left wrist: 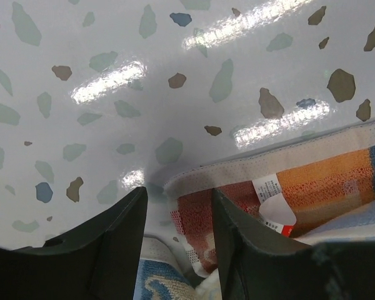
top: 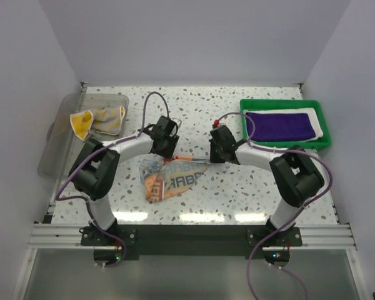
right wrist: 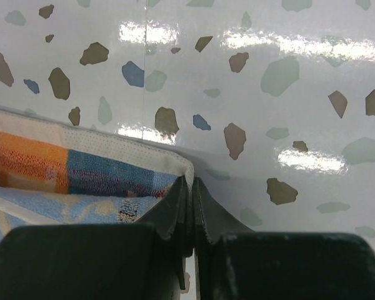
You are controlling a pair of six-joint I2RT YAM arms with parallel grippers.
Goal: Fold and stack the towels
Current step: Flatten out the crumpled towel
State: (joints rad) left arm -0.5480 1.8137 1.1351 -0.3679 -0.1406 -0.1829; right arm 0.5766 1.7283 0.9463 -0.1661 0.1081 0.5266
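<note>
The pale towel with orange, blue and red block letters (top: 173,177) lies crumpled at the table's middle. My left gripper (top: 167,149) is at its far left corner. In the left wrist view that gripper (left wrist: 178,194) is open, its jaws either side of the towel's hem (left wrist: 325,178). My right gripper (top: 216,154) is at the far right corner. In the right wrist view it (right wrist: 189,182) is shut on the towel's corner (right wrist: 81,169). The deep purple towel (top: 279,125) lies flat on the white towel (top: 319,119) in a green tray (top: 328,142).
A clear plastic bin (top: 56,147) at the far left holds crumpled yellow and pale cloths (top: 97,121). The green tray stands at the far right. White walls close in the speckled table (top: 194,103) on three sides.
</note>
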